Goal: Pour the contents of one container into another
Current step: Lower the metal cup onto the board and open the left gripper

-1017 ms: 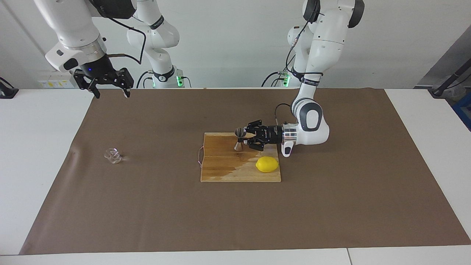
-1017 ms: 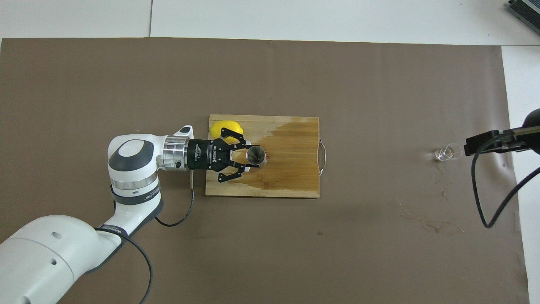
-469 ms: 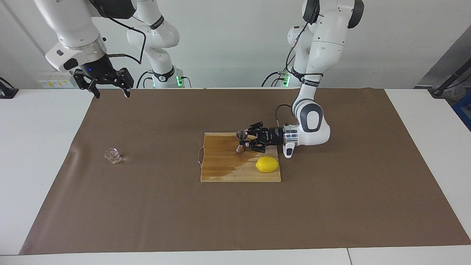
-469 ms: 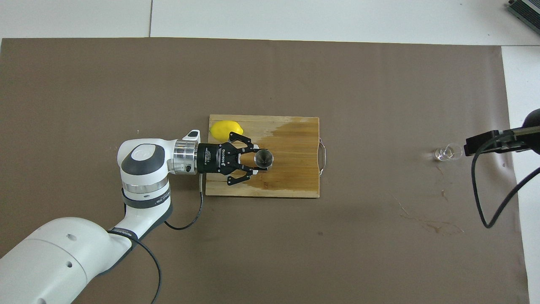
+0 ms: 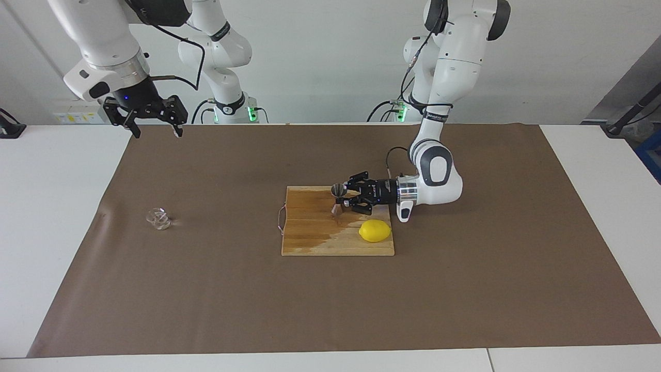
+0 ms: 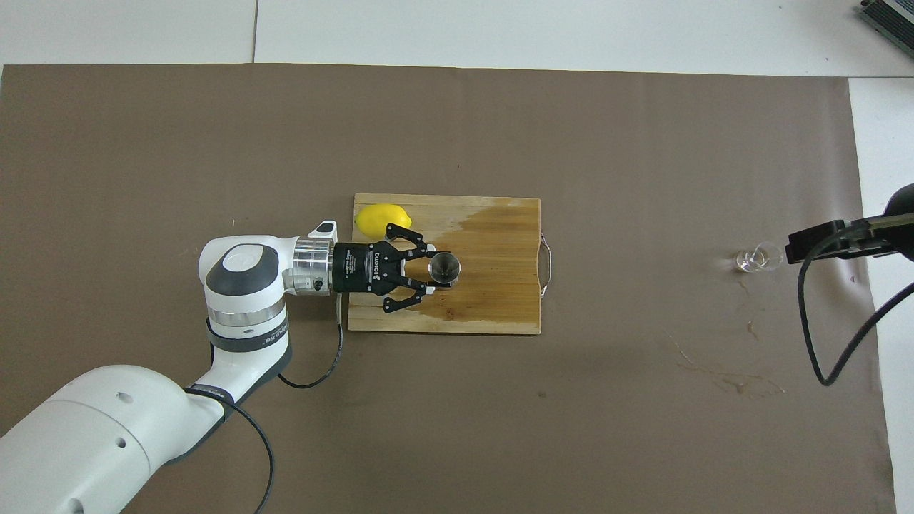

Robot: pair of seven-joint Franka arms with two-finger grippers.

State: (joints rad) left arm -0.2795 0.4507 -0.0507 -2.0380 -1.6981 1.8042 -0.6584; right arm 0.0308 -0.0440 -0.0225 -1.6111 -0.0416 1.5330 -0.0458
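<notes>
My left gripper point(image 5: 345, 200) fingers clenched on the steel jigger point(image 5: 337, 198) over the board point(image 5: 310, 237); right gripper point(image 5: 153, 128) fingers spread, waiting.

Upright steel jigger point(image 5: 338, 199) on board point(image 5: 310, 237); clear glass cup point(image 5: 158, 218) (well apart) on mat.

Yellow lemon point(image 5: 375, 230), steel jigger point(image 5: 338, 198), brown mat point(image 5: 465, 289).

A robotics lab: two white robot arms point(image 5: 444, 77) are standing at a white desk point(image 5: 594, 170) that is wearing a brown paper cover point(image 5: 206, 284), with cables point(image 5: 382, 109) trailing against a bare white wall point(image 5: 320, 51).
</notes>
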